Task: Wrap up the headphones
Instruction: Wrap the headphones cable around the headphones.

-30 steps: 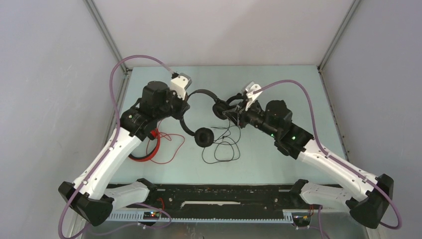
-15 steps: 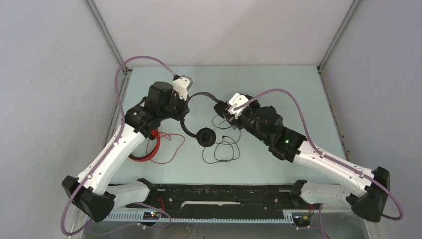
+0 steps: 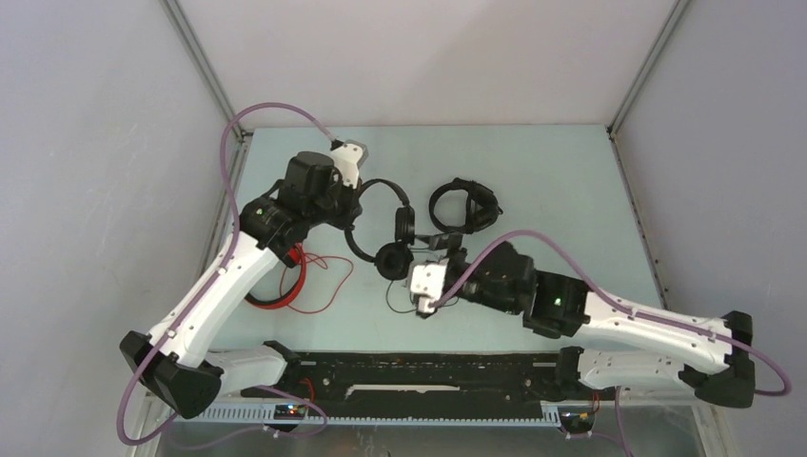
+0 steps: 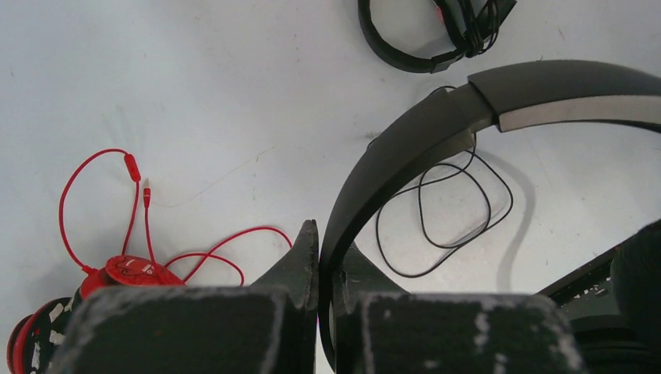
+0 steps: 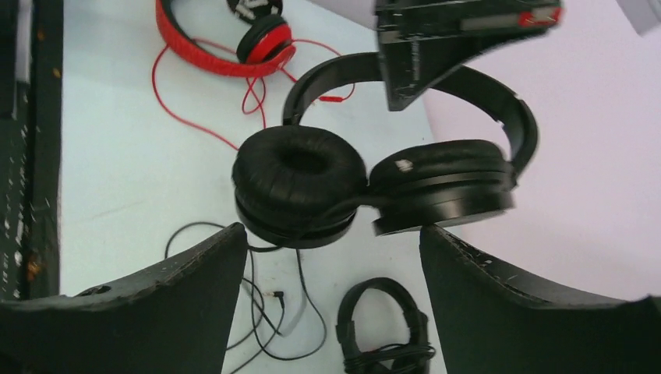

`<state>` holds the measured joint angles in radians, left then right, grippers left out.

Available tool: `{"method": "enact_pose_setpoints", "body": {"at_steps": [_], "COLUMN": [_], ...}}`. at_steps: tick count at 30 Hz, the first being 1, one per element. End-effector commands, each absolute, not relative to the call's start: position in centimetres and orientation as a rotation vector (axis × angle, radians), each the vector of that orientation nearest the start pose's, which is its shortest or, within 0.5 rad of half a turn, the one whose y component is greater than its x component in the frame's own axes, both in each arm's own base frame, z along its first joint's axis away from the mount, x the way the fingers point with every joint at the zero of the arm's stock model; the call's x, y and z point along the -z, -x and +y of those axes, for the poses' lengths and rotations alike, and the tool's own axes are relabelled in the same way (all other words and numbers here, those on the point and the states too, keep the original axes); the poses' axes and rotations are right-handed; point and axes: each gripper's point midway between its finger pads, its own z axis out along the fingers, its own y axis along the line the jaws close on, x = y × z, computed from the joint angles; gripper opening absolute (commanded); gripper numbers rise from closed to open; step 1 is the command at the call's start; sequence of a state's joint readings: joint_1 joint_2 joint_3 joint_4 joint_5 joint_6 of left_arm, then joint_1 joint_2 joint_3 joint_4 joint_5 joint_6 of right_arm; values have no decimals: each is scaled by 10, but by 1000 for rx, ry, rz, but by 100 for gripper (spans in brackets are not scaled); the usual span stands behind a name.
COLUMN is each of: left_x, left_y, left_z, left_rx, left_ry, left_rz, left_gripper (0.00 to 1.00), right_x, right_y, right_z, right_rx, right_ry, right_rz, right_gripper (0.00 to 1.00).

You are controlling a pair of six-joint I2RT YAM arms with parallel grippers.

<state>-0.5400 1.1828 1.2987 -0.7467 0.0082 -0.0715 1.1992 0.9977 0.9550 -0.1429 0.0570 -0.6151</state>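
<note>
Cable [image 4: 420, 204] from the slim black headphones [image 5: 300, 183] lies in loose loops on the table [image 3: 552, 181], just beside the right gripper [image 5: 331, 238]. That gripper's fingers are spread wide with nothing between them, facing the two ear cups. The red headset [image 5: 265, 40] and its cord sit to the left, partly under the left arm. Farther back, the left gripper [image 4: 326, 249] is pinched on the slim headband. Beyond it a bulkier black headset [image 3: 462, 205] rests apart, its cord bundled against it.
</note>
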Motion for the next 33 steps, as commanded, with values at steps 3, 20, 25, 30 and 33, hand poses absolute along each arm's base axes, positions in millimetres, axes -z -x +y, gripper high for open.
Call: {"method": "enact_pose_setpoints", "body": {"at_steps": [3, 20, 25, 30, 33], "left_x": [-302, -330, -352, -372, -383], "left_y": [-291, -312, -316, -307, -300], "left_z": [-178, -141, -133, -147, -152], "left_rx": [382, 299, 339, 462, 513], "left_ry": [-462, -245, -198, -228, -223], "left_rz": [2088, 2013, 1970, 1937, 1929], "left_gripper": [0, 0, 0, 0, 0], "right_x": [-300, -295, -301, -294, -297], "right_y": [-155, -162, -170, -172, -174], "right_z": [347, 312, 300, 309, 317], "right_rx": [-137, -581, -778, -744, -742], "right_ry": [1503, 1080, 917, 1040, 1080], "right_rz": [948, 1250, 1177, 1026, 942], "right_gripper": [84, 85, 86, 89, 91]}}
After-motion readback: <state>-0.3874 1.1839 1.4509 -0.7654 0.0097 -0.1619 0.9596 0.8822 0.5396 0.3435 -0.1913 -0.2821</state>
